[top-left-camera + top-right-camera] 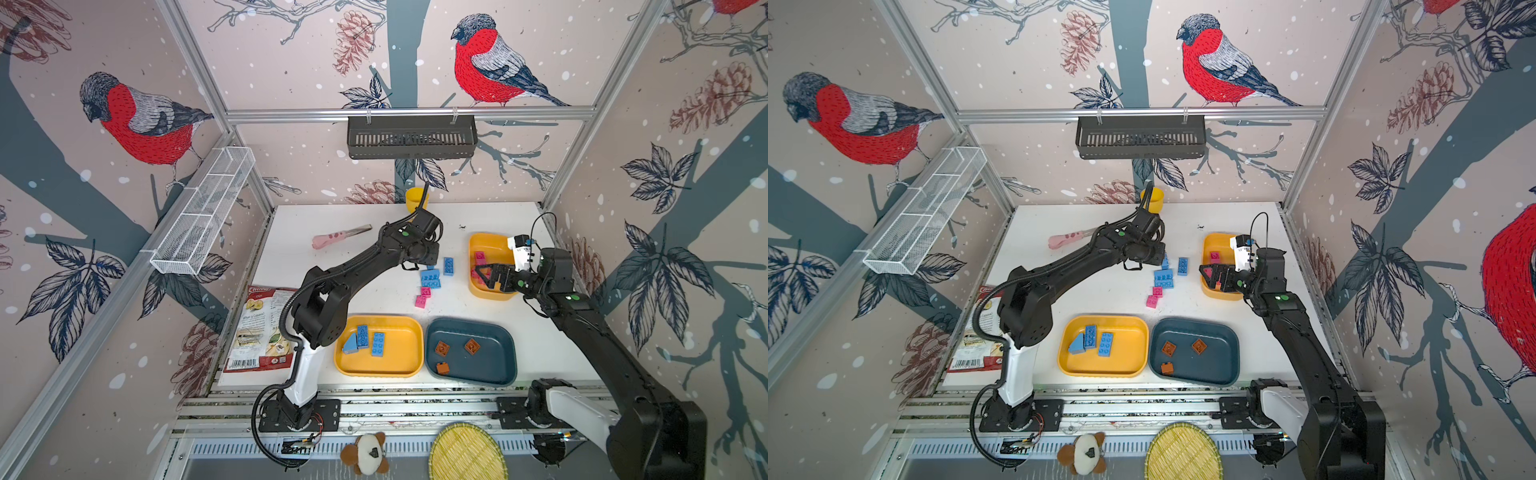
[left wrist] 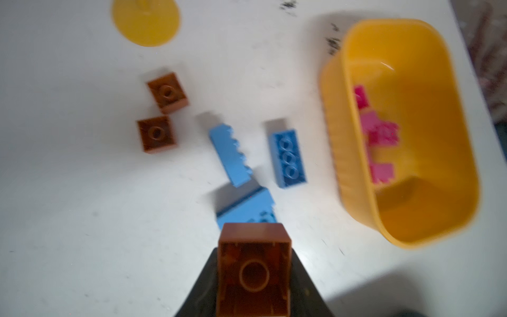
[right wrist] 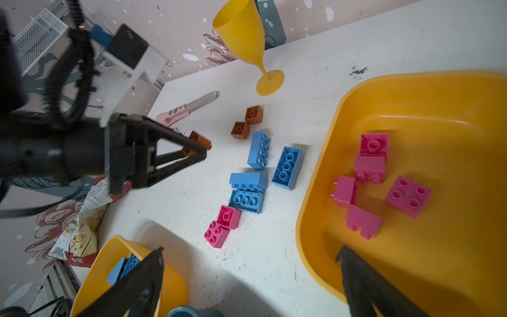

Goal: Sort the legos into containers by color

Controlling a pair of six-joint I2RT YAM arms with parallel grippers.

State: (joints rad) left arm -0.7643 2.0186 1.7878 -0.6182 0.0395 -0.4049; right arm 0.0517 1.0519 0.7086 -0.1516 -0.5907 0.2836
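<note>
The legos (image 3: 287, 167) and trays (image 3: 411, 96) look like smooth shiny plastic, the basket (image 1: 203, 216) thin wire, the table (image 1: 540, 345) dull white.

1. Left arm (image 1: 353, 262): black links, white lower segment, green dot, black corrugated cable (image 1: 254, 419).
2. Right arm (image 1: 590, 328): black links, white lower segment, green dots, white wrist camera (image 1: 519, 249).
3. Left gripper (image 3: 199, 151): black triangular open-frame fingers.

Both top views look steeply down from high on the robot's side, taking in the whole tabletop (image 1: 382, 299). Left wrist view sits close above the tabletop, blurred, facing the small yellow tray (image 2: 439, 164). Right wrist view is also low and close, and shares that tray and the loose bricks (image 3: 286, 167) beside it.
</note>
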